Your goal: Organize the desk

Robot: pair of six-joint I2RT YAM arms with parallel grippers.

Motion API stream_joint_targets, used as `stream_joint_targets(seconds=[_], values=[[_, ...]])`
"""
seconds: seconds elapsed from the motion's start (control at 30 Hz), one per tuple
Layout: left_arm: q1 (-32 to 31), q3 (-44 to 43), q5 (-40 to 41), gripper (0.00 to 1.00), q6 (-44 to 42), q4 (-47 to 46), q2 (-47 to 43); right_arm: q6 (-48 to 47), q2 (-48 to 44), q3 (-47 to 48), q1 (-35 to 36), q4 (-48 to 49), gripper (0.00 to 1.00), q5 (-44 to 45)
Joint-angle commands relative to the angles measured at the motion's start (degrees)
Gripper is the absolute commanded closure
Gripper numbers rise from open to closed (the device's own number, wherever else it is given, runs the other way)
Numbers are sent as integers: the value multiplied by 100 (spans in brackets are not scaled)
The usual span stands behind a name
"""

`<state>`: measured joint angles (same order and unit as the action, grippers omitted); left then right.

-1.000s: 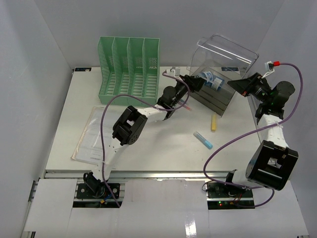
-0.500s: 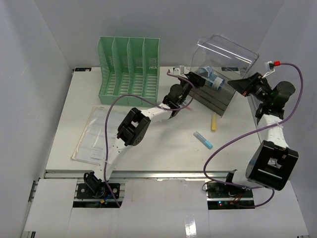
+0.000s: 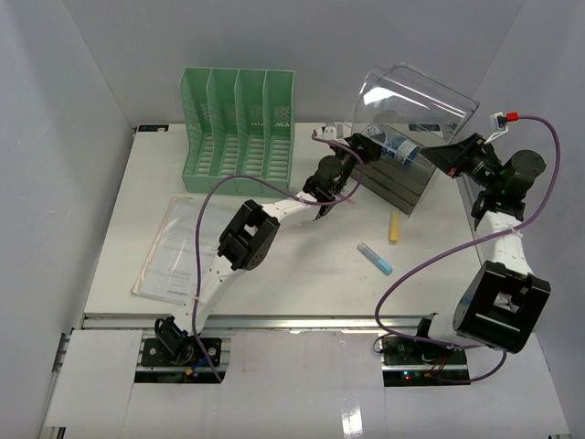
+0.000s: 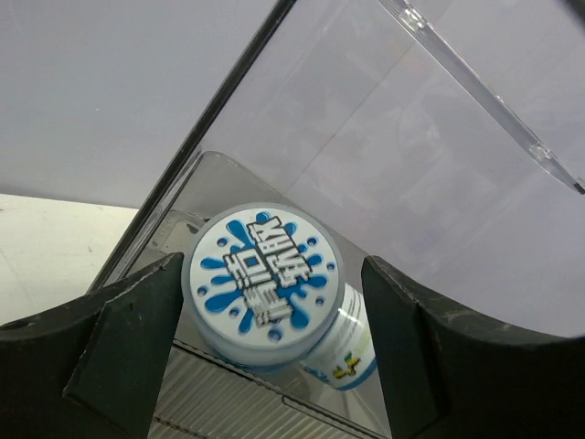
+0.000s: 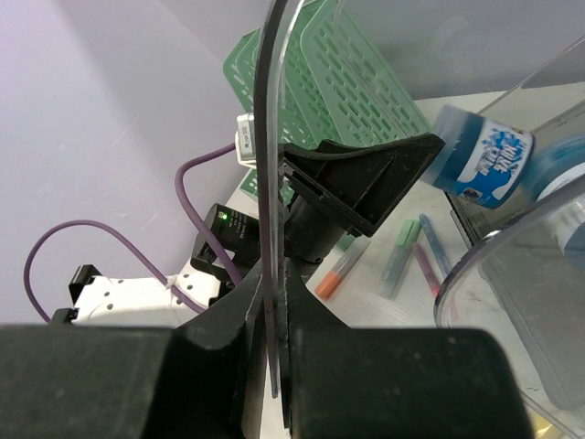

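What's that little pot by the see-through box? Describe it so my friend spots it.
Find the clear box at the desk's far right, its lid raised. At its open mouth, between the spread fingers of the left gripper, is a small round bottle. Unlike the yellow marker and blue marker, it is stubby, with a white face printed in blue splashes.

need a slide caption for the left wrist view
Left gripper, open, straddles a blue-and-white capped bottle lying in the clear box, under its raised lid.

Robotics lab cell, plain grey walls (image 3: 64, 110), white desk (image 3: 311, 274), metal rail (image 3: 274, 321)
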<state>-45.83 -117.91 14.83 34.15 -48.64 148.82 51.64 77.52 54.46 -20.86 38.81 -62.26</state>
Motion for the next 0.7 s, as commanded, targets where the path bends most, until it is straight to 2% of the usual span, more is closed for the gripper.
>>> stream_joint_targets(seconds=[0.0,0.1,0.37,0.53,0.67], values=[[-102,174,19,8,-293,-167,-570,22,-255,16,38,123,91,-296],[-102,499,-89,2,-349,-317,-787,3,-256,39,38,91,91,-313],[-157,2157,-514,2,-593,-1009,-1799,-228,-325,83,30,-124,91,-302],[-231,3829,-855,2,-830,-1305,-2745,-533,-333,117,30,-399,91,-287],[-249,5541,-931,2,-792,-1568,-3478,-1207,-391,212,23,-1157,89,-97]])
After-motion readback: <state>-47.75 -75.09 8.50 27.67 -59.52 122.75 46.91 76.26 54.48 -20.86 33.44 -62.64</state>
